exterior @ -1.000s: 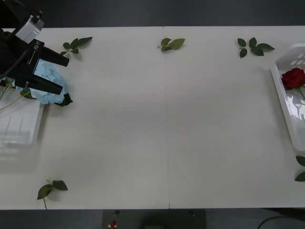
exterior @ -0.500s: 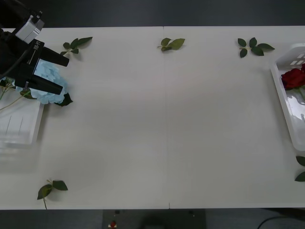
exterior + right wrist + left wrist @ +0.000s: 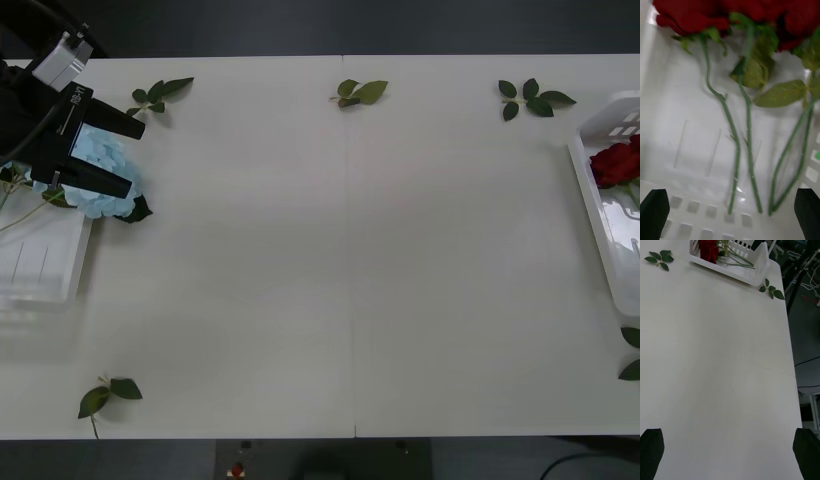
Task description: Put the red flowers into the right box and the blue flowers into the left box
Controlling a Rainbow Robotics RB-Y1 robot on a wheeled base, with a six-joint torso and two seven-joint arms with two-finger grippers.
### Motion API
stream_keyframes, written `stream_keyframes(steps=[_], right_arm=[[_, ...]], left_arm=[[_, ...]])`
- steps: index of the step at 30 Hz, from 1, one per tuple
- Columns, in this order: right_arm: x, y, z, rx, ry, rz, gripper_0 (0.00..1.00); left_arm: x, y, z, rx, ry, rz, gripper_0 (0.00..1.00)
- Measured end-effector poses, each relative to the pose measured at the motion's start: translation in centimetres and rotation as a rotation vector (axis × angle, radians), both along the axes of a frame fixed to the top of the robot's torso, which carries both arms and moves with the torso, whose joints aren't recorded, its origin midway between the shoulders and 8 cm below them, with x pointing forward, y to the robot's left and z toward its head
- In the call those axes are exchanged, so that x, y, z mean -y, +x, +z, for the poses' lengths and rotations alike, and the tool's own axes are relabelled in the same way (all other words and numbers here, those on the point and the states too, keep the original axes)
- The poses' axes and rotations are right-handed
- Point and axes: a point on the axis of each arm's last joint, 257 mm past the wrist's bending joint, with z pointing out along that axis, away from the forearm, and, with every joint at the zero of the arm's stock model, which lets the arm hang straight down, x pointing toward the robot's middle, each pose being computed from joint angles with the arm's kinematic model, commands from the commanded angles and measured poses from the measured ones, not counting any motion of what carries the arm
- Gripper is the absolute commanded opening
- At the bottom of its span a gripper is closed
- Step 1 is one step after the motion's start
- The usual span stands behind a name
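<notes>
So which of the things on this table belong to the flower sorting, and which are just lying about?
Part of the job:
- blue flowers, at the left box's rim
- left box
- red flowers, lying in the right box
- right box
- left gripper, open over the blue flowers
- right gripper, open above the right box

Lying about:
- leaf sprigs scattered on the table

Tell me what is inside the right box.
The right box holds red flowers: rose blooms at one end, with thin green stems and leaves lying along the white floor. The right gripper hangs open above. The exact count is unclear, since the blooms run past the edge.
</notes>
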Motion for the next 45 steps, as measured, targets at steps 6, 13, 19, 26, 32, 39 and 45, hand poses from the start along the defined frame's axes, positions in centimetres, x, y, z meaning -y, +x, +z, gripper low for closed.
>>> stream_keyframes(steps=[6, 13, 19, 26, 32, 39, 45], right_arm=[[-8.9, 2.2, 4.4, 0.07, 0.135, 0.226, 0.97], [-20.6, 2.8, 7.0, 0.123, 0.296, 0.483, 0.98], [-29.5, 1.4, 7.7, 0.138, 0.461, 0.661, 0.97], [-39.0, -1.7, 10.5, 0.161, 0.725, 0.88, 0.98], [-45.9, -3.5, 12.8, 0.19, 0.906, 1.027, 0.97], [-52.0, -4.3, 15.1, 0.268, 1.101, 1.088, 1.0], [-55.5, -5.1, 15.5, 0.275, 1.178, 1.117, 1.0]], left_arm=[[0.0, 0.0, 0.0, 0.0, 0.0, 0.0, 1.0], [0.0, 0.0, 0.0, 0.0, 0.0, 0.0, 1.0], [0.0, 0.0, 0.0, 0.0, 0.0, 0.0, 1.0], [0.0, 0.0, 0.0, 0.0, 0.0, 0.0, 1.0], [0.0, 0.0, 0.0, 0.0, 0.0, 0.0, 1.0], [0.0, 0.0, 0.0, 0.0, 0.0, 0.0, 1.0], [0.0, 0.0, 0.0, 0.0, 0.0, 0.0, 1.0]])
